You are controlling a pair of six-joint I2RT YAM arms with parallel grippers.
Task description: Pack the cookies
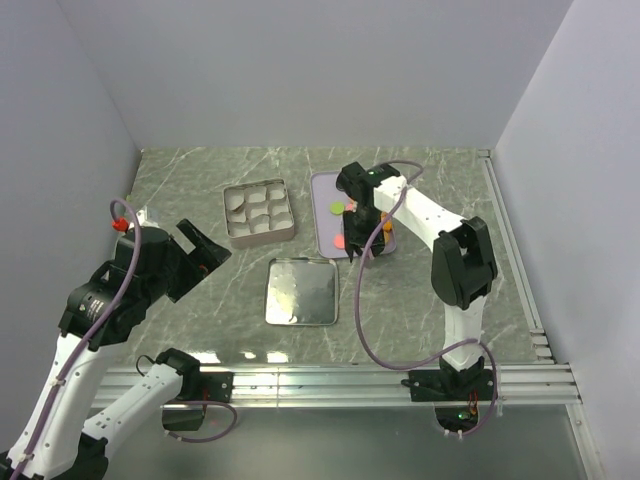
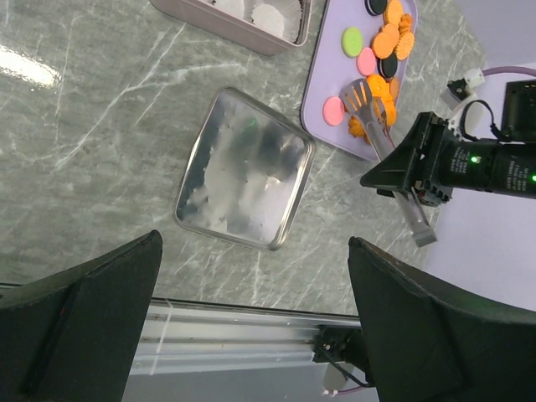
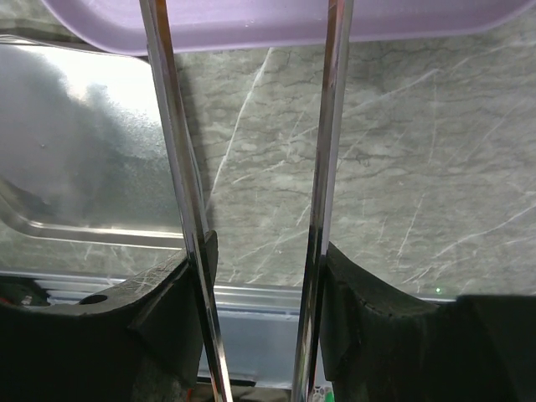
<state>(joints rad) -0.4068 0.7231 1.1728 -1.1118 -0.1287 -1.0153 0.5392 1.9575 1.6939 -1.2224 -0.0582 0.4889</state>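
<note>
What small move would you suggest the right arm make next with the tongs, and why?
Probably squeeze the tongs shut on one of the cookies. The right gripper holds the tongs with their arms apart, tips down among the orange ones on the lavender tray, and nothing looks pinched yet.

The grey-green marbled desk (image 1: 180, 190) carries a square compartmented tin (image 1: 262, 238), a shiny silver lid (image 1: 301, 291) and a lavender tray (image 1: 325, 200) beside the tin.
</note>
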